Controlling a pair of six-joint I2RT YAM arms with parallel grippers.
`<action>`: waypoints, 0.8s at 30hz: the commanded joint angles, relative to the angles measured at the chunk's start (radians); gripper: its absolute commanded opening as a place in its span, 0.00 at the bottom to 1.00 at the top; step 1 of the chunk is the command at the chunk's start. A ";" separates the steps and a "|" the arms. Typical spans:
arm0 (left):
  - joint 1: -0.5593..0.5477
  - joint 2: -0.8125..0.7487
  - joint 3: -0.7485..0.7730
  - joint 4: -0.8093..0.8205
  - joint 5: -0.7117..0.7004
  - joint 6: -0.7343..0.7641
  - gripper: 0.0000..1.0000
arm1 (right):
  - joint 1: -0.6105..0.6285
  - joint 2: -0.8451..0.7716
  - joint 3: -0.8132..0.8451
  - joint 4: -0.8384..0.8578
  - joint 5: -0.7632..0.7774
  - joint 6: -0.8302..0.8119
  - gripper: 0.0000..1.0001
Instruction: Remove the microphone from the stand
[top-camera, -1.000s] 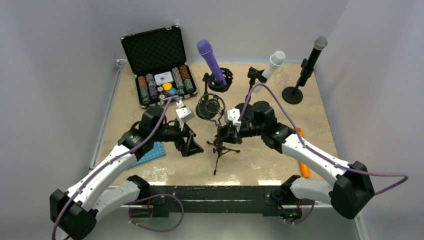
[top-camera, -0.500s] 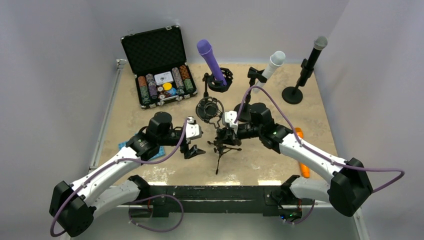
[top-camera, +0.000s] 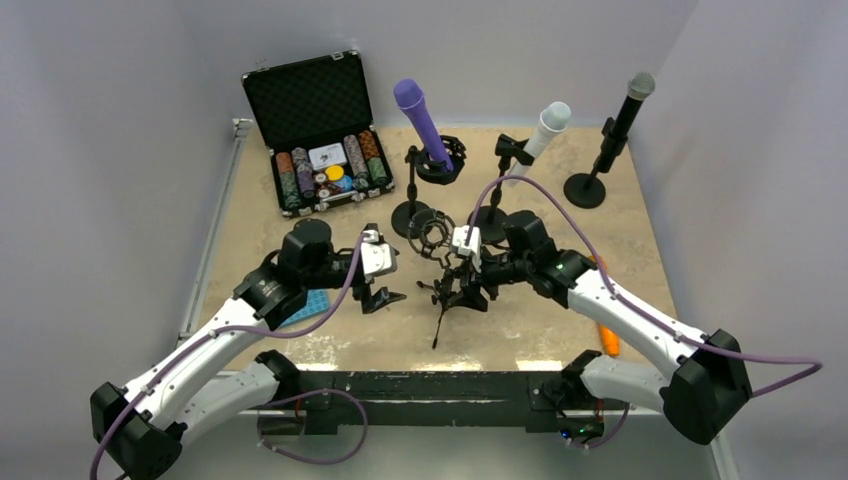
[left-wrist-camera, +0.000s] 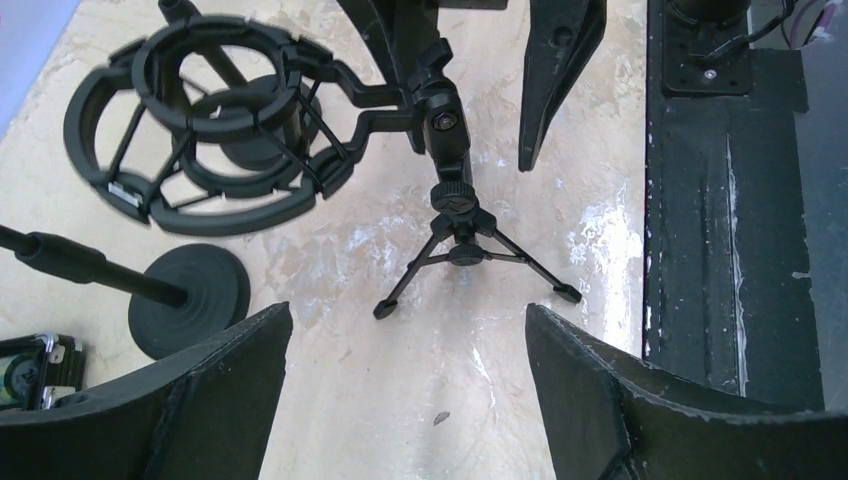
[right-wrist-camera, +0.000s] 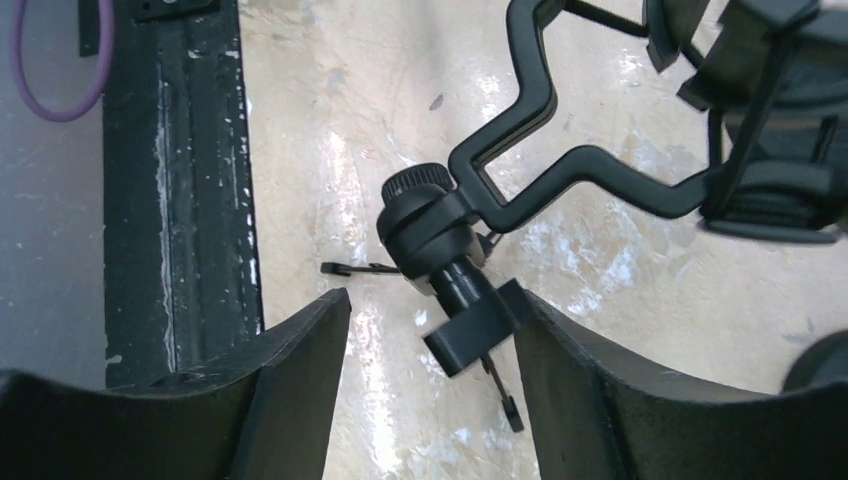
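- Seen from above, a small tripod stand sits near the middle of a tan table. Its ring-shaped shock mount leans toward 12 o'clock.
- In the left wrist view the tabletop shows through the ring.
- Right gripper: reaches in from 3 o'clock. Its jaws are parted on either side of the stand's stem below the swivel knob, with a gap showing on one side, so it is not clamped.
- Left gripper: just beside the stand at 9 o'clock, well above the table. Its jaws are spread wide with nothing between them.
- Three mics stand in other holders behind the stand: purple mic at 12 o'clock, white mic at 1 o'clock, black mic at 2 o'clock.
- An open chip case lies at 11 o'clock.
- An orange object lies at 4 o'clock, partly under the right arm. I cannot tell what it is.
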 joint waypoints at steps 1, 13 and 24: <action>-0.005 -0.003 0.071 -0.054 -0.026 0.027 0.91 | -0.016 -0.047 0.064 -0.068 0.057 -0.016 0.66; -0.002 -0.008 0.159 -0.243 -0.136 -0.022 1.00 | -0.057 -0.175 0.077 -0.181 0.121 -0.040 0.70; 0.006 0.051 0.267 -0.303 -0.066 -0.046 0.95 | -0.084 -0.264 0.216 -0.293 0.083 -0.107 0.67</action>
